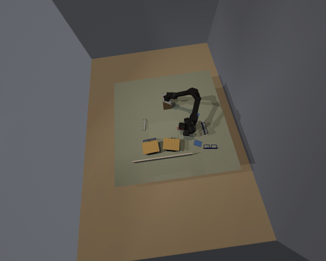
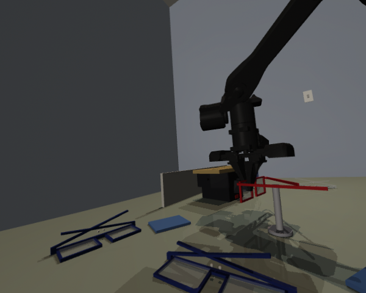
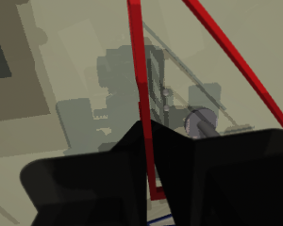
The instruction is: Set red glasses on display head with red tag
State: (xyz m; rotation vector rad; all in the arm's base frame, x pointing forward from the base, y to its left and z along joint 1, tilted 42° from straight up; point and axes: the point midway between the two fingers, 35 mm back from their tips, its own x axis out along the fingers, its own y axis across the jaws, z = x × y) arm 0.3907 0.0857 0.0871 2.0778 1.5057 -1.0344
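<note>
My gripper (image 1: pixel 188 129) (image 2: pixel 249 186) (image 3: pixel 144 125) points down and is shut on the red glasses (image 2: pixel 302 187) (image 3: pixel 143 94) at their front, near the bridge. They hang level above the table, lenses below the rims, temples extending right in the exterior view. The top view shows only a bit of them beside the gripper. The head with the red tag (image 2: pixel 236 196) is a black block with an orange top (image 1: pixel 171 143), behind the gripper in the exterior view. The other head (image 1: pixel 150 147) stands beside it, with dark blue glasses at its front. The fingers partly hide the bridge.
A grey post (image 2: pixel 278 211) on a round base (image 3: pixel 195 120) stands close to the red temples. A long low wall (image 1: pixel 163 157) (image 2: pixel 162 190) runs behind the heads. Blue pads (image 1: pixel 197 143) (image 2: pixel 169 223), two loose pairs of blue glasses and pale glasses (image 1: pixel 145 124) lie around.
</note>
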